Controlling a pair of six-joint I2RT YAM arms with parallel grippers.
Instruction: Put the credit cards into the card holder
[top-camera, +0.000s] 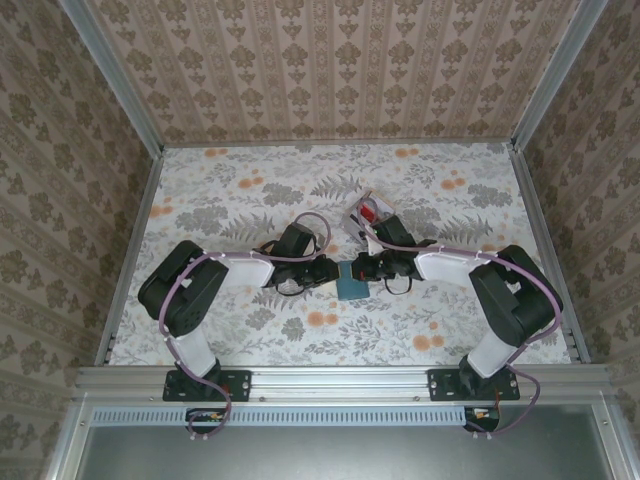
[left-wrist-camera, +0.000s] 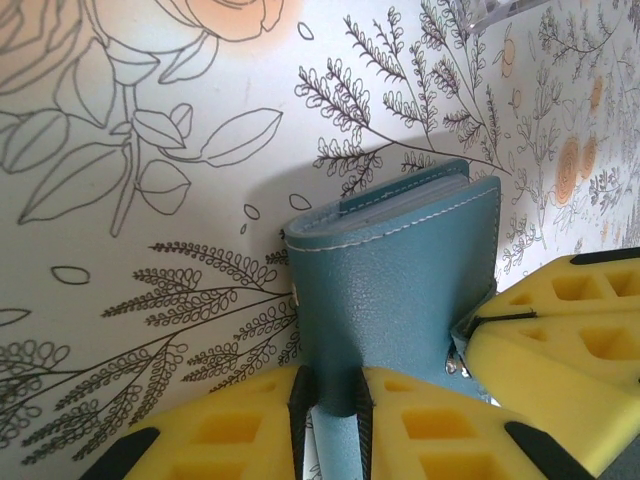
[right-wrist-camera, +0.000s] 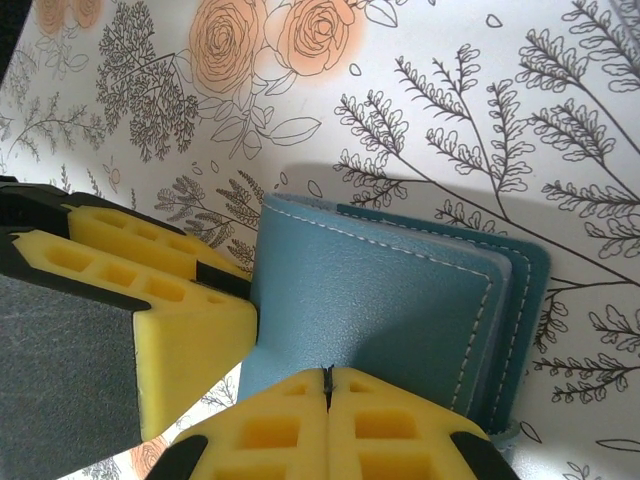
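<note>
Floral-print worktop (top-camera: 230, 200), middle: one teal-blue folding leather card holder (top-camera: 352, 286), left pincer (left-wrist-camera: 330, 405) clamped on its flap, right pincer (right-wrist-camera: 327, 390) pressed together beside. Grey-white and red credit cards (top-camera: 366, 213), half under an arm, uncountable.

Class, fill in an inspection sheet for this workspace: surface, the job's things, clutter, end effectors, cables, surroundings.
Surface: floral tablecloth, lying flat.
Job's things: teal card holder mid-table, between the two arms; cards, grey-white and red, piled farther back, apart from it.
Clutter: a clear plastic box behind the card holder.
End effectors: left end effector shut on a flap of the card holder; right end effector shut at the holder's cover, grip not clear.
Cables: purple cables run along both arms.
Surroundings: patterned walls on three sides; metal rail at the near edge.
</note>
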